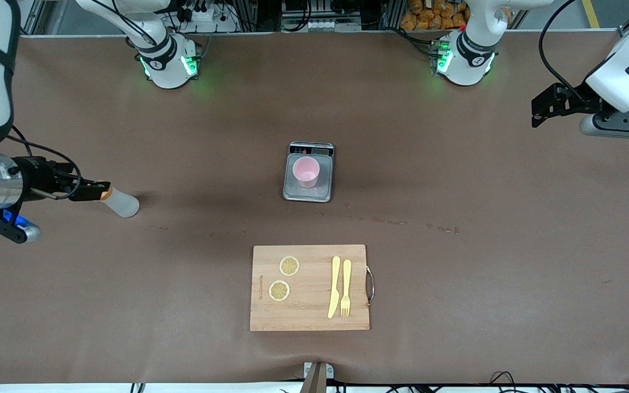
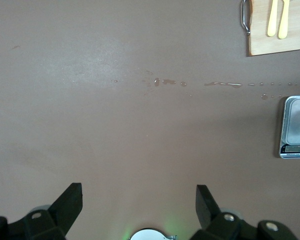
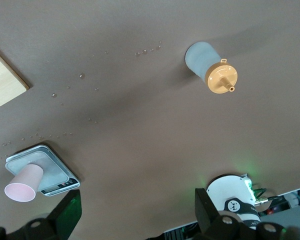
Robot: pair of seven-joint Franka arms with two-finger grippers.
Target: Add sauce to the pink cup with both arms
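The pink cup [image 1: 307,171] stands on a grey scale [image 1: 298,192] in the middle of the table; the right wrist view also shows the cup [image 3: 24,182]. The sauce bottle [image 1: 122,203], whitish with an orange nozzle cap, stands upright toward the right arm's end of the table. My right gripper [image 1: 96,191] hangs open in the air high above the bottle's cap. In the right wrist view the bottle [image 3: 210,67] lies well clear of the open right gripper [image 3: 137,207]. My left gripper [image 1: 537,112] waits open over the left arm's end, with only bare table between its fingers [image 2: 72,200].
A wooden cutting board [image 1: 310,316] lies nearer to the front camera than the scale. It carries two lemon slices [image 1: 289,266], a yellow knife [image 1: 334,286] and a fork [image 1: 346,286]. A trail of droplets [image 1: 402,222] marks the brown table between scale and board.
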